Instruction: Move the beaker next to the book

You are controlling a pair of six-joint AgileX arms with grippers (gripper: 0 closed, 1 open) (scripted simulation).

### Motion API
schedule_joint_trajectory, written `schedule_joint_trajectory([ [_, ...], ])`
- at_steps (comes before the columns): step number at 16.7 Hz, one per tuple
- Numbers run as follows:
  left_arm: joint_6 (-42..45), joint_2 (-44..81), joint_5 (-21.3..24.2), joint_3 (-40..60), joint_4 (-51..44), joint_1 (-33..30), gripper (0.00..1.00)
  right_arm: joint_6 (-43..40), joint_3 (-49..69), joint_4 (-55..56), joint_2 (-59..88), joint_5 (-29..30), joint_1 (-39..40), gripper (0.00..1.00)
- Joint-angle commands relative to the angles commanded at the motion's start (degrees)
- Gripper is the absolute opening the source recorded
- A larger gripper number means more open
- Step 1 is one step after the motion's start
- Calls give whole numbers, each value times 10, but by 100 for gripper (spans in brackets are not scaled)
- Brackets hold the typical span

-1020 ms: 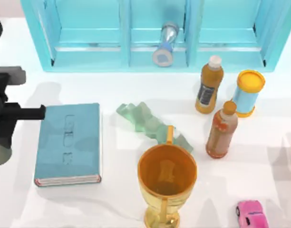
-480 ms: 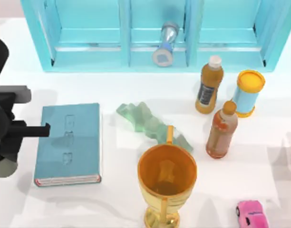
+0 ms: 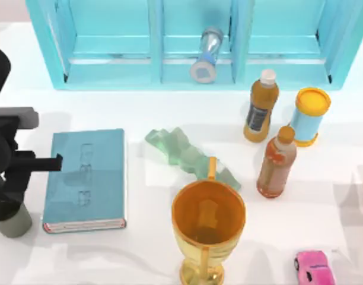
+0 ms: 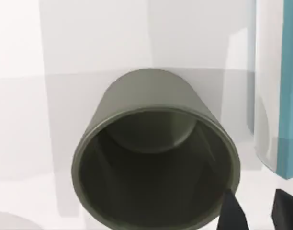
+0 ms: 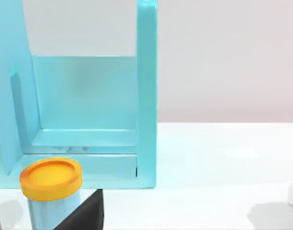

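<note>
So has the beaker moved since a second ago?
Yes. The beaker now sits lower in the top view, nearer the book's bottom-left corner, below the left gripper.

I work over a white table [image 3: 169,113], glossy enough to carry soft grey shadows and pale reflections across its top. Along its far edge stands a light turquoise shelf unit [image 3: 158,65], split by upright panels into three open compartments, each with a low front lip. From my right wrist camera the end panel of that shelf [image 5: 146,91] rises from the tabletop against a plain, pale pinkish-grey wall [image 5: 228,57]. The light is even and diffuse, though with some hard shadow edges on the surface around the beaker.
</note>
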Motion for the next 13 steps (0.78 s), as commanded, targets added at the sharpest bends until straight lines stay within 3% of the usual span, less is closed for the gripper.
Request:
schedule_joint_trajectory([
  [7, 0, 0, 0, 0, 0, 0, 98, 0, 0, 0, 0, 0, 0, 100],
  [13, 0, 0, 0, 0, 0, 0, 100, 0, 0, 0, 0, 0, 0, 100],
])
